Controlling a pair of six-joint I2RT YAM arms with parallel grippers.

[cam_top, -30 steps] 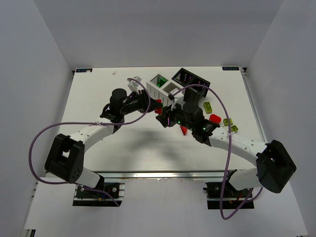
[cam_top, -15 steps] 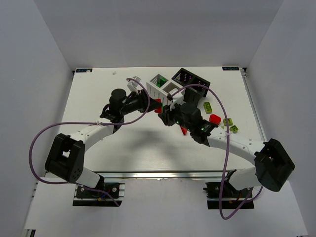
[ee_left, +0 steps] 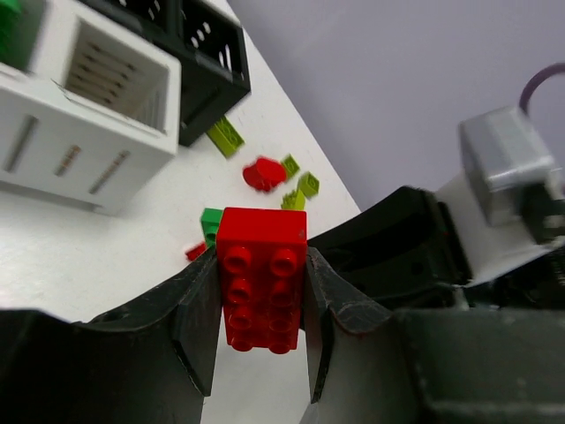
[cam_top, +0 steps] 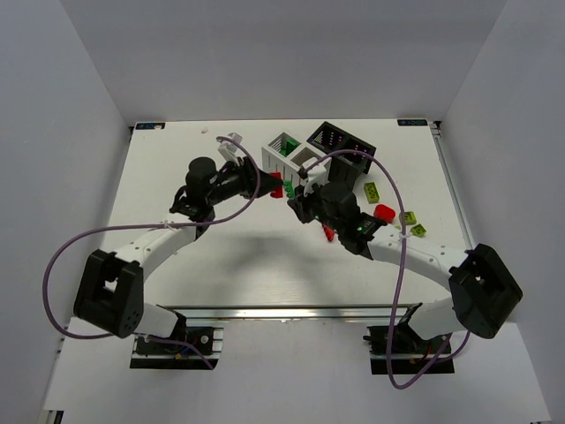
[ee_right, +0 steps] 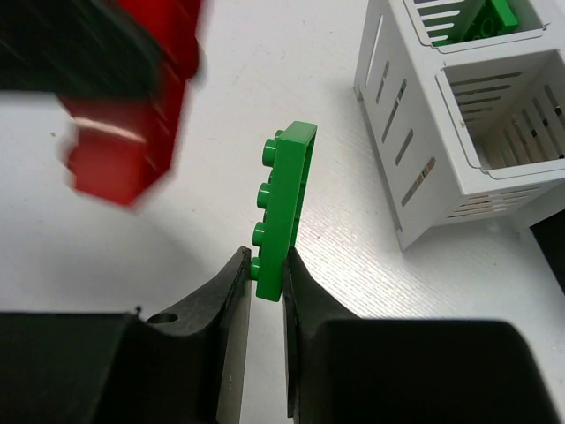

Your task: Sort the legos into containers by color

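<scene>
The left gripper is pinching a red brick by its long sides, studs facing its wrist camera, over the middle of the worktop. Just beside it, the right gripper is clamping the lower end of a dark green plate, which is standing on edge with its studs pointing toward the red brick. The white bin is sitting just beyond both, near the worktop's far edge, with green pieces lying in its far compartment. The black bin is sitting just beside it on the right. Yellow-green bricks and a second red brick are lying scattered toward the right edge.
</scene>
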